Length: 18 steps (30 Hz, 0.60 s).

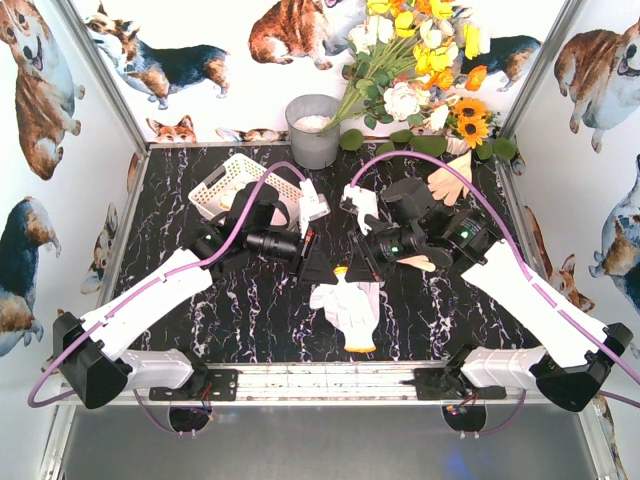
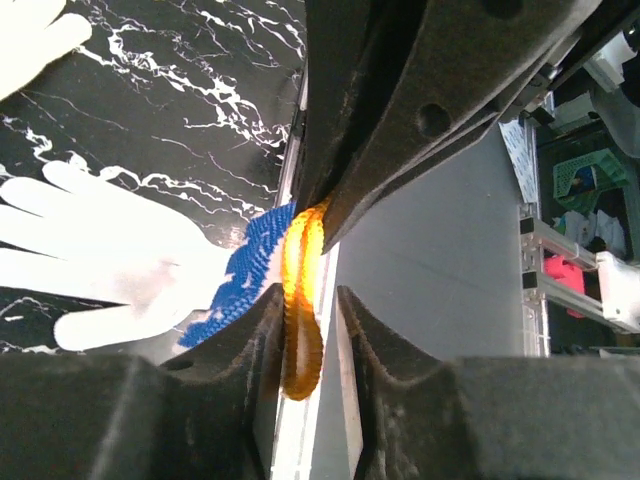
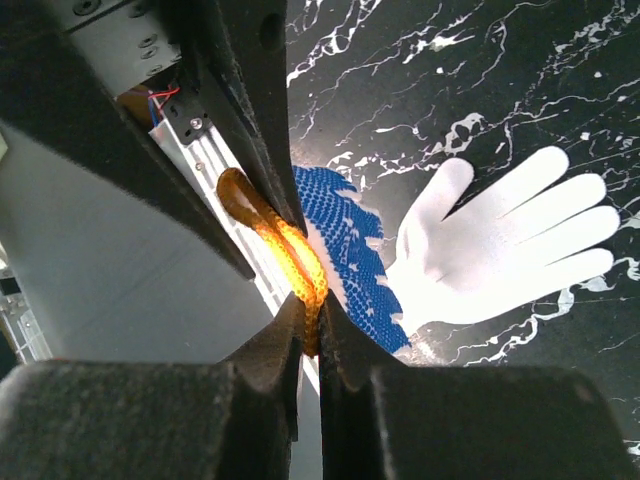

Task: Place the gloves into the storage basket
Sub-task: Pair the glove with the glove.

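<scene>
The walls [image 1: 40, 90] around the station are showing a printed dog pattern, and a black marbled tabletop [image 1: 250, 320] is carrying the items. A grey bucket [image 1: 312, 135] is standing at the upper middle of the top view, with a bunch of flowers [image 1: 420, 60] leaning to its right.

The basket [image 1: 225, 190] is sitting in the upper left of the tabletop, just left of the bucket and turned at an angle to the edges. The top view is showing pale gloves inside it.

Both arms are meeting at the middle of the frame. The left tool [image 2: 305, 310] is standing narrow, with the orange cuff rim of a glove [image 3: 500, 240] running between its fingers. The right tool [image 3: 312, 320] is pinching the same rim, its fingers nearly touching. The glove is showing white fingers, a blue band and the orange rim. In the top view it is extending from the tools toward the lower middle, well apart from the basket. I cannot tell whether it is resting on the tabletop or hanging clear.

A white glove finger [image 2: 30, 30] is showing at the upper left of the left wrist view. A beige glove [image 1: 450, 180] is lying at the upper right, near the flowers.
</scene>
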{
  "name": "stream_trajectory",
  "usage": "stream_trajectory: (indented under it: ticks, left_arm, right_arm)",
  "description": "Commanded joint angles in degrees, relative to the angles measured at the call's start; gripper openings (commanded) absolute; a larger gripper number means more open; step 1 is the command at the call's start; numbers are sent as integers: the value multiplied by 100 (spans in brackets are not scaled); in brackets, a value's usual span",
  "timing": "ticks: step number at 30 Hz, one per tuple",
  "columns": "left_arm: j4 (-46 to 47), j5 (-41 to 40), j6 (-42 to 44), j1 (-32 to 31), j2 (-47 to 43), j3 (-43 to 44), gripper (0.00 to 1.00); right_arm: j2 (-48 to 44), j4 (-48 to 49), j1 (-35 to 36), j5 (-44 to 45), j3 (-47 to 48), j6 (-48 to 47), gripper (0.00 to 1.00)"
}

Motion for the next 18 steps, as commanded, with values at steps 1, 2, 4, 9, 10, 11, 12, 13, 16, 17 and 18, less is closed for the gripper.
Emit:
stream_trajectory:
  ticks: [1, 2, 4, 9, 10, 11, 12, 13, 16, 17, 18]
  left_arm:
    - [323, -219, -52, -30, -142, 4, 28]
    - [390, -233, -91, -30, -161, -50, 34]
    - [423, -294, -128, -30, -177, -101, 37]
    - [311, -527, -58, -22, -192, -70, 27]
    - [274, -589, -22, -21, -194, -63, 27]
    - [256, -642, -3, -21, -194, -48, 26]
    - [260, -659, 5, -21, -183, -40, 24]
    - [275, -654, -6, -21, -166, -30, 20]
    - [276, -607, -13, -21, -67, 8, 4]
    - [254, -612, 6, -21, -30, 29, 0]
    - [241, -625, 30, -21, -1, 38, 0]
  right_arm:
    - [-210, 398, 35, 323, -91, 73, 0]
    - [-240, 409, 35, 359, -123, 87, 0]
    - [-284, 410, 35, 403, -169, 106, 0]
    - [-328, 343, 35, 568, -248, 102, 0]
    - [-337, 329, 35, 606, -273, 100, 0]
    - [-330, 320, 35, 648, -292, 98, 0]
    - [-330, 316, 35, 673, -317, 97, 0]
    - [-322, 310, 35, 707, -338, 100, 0]
    - [-296, 328, 35, 818, -385, 121, 0]
    - [-296, 332, 35, 920, -389, 134, 0]
    - [-295, 337, 35, 1032, -407, 129, 0]
